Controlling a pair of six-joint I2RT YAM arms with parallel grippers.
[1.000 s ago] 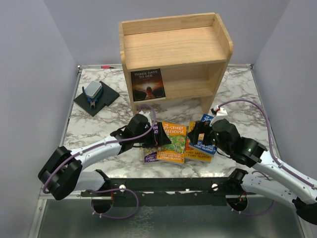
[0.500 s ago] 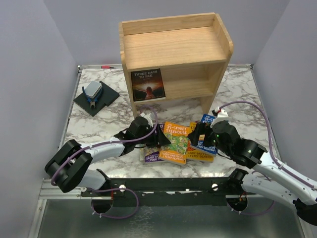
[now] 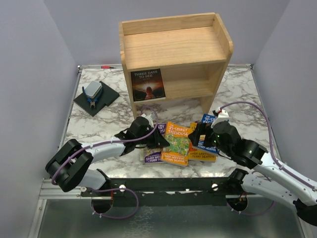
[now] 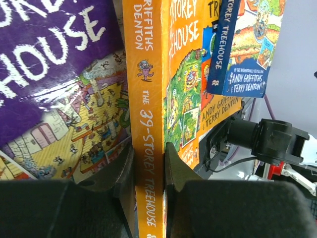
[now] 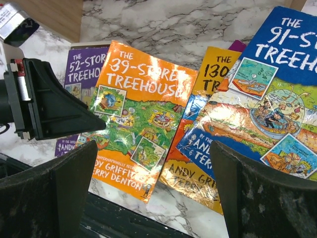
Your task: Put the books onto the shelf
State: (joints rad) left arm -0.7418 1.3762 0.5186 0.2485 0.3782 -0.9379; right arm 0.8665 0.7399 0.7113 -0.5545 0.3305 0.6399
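Left wrist view shows the orange 39-Storey Treehouse paperback [image 4: 148,99], among its siblings [image 4: 44,59] on the marble table [image 3: 99,126], pinched at the spine by my left claw [image 4: 148,161], presumably for carrying to the pale wooden shelf [image 3: 225,42]; my right claw [image 5: 152,148] hangs spread nearby.

table [image 3: 237,94]: white-grey marble top, grey walls on three sides
far centre: wooden shelf [image 3: 173,47] stands on the marble, two tiers, raised rim on top
shelf lower tier: dark book [image 3: 148,85] "Three Days to See", upright at left end, cover facing out
far left: black pad [image 3: 108,97] flat on marble, blue-grey tool [image 3: 92,91] on it
near centre: at least five books in overlapping row
leftmost: purple 52-Storey book [image 5: 79,74], flat on marble
next: orange 39-Storey book [image 3: 176,144], overlaps purple book's right edge
right: 130-Storey book [image 5: 218,74] on marble, blue 91-Storey book [image 5: 267,99] lying over it
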